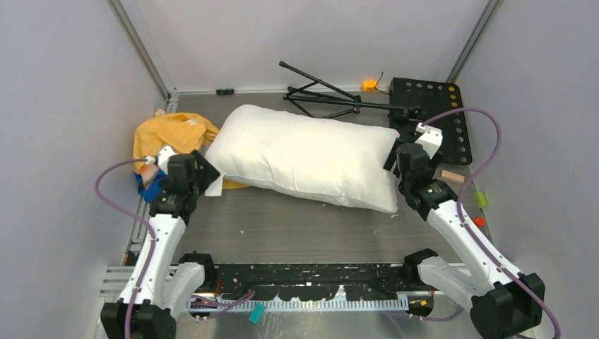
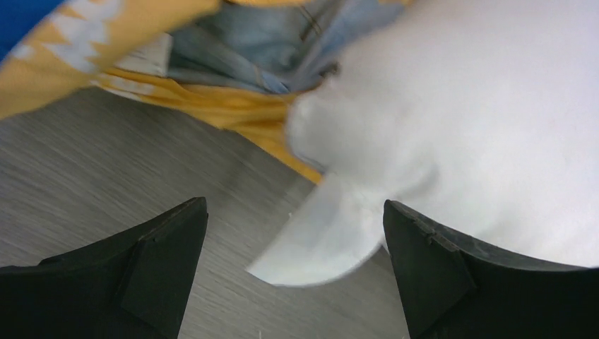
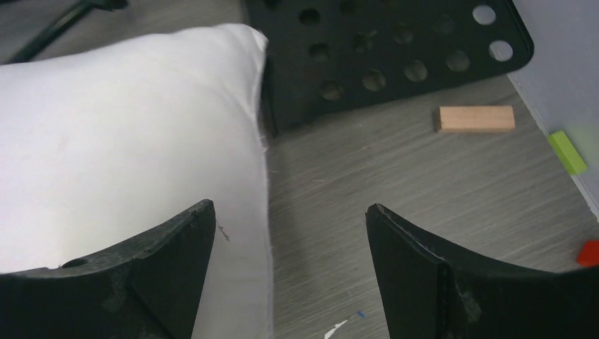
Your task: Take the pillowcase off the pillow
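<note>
The white pillow (image 1: pixel 305 157) lies bare across the middle of the table. The orange-yellow pillowcase (image 1: pixel 171 133) is crumpled in a heap at the pillow's left end, fully off it. My left gripper (image 1: pixel 206 171) is open and empty at the pillow's left corner; in the left wrist view a white tag (image 2: pixel 321 236) of the pillow (image 2: pixel 480 120) lies between its fingers, with the pillowcase (image 2: pixel 233 106) beyond. My right gripper (image 1: pixel 393 157) is open and empty at the pillow's right end; the right wrist view shows the pillow's edge (image 3: pixel 120 155) by the left finger.
A black perforated plate (image 1: pixel 431 116) and a folded black tripod (image 1: pixel 332 95) lie at the back right. A wooden block (image 3: pixel 475 118), a green piece (image 3: pixel 566 151) and a red piece (image 3: pixel 588 252) lie near the right wall. Walls close in both sides.
</note>
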`<state>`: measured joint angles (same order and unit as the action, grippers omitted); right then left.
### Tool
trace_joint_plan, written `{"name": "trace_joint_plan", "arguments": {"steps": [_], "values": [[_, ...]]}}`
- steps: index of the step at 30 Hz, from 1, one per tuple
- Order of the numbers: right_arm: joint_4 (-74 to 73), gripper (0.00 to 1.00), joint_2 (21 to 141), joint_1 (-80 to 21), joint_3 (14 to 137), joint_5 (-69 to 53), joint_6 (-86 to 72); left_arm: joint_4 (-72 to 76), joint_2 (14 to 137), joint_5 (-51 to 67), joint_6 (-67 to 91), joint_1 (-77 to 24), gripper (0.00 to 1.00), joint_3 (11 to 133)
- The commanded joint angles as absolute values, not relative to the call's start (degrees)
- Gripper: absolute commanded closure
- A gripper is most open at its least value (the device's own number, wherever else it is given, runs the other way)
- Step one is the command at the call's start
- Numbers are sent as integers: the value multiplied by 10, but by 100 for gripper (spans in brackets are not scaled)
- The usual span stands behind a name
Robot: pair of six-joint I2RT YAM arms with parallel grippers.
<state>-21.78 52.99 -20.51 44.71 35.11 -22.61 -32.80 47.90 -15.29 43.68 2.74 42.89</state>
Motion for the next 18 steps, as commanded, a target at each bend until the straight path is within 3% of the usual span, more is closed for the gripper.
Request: {"name": "trace_joint_plan", "arguments": {"steps": [1, 7, 12, 18], "values": [[-120, 17, 541, -156, 421, 359, -237, -197, 471, -252, 383, -99, 3, 381], [53, 11, 577, -131, 325, 332, -233, 0, 531, -296, 253, -148, 0, 301], [199, 13, 576, -132, 248, 312, -237, 215, 594, -199, 142, -148, 1, 241], [186, 10, 580, -132, 250, 313, -205, 207, 657, -229, 111, -147, 1, 274]]}}
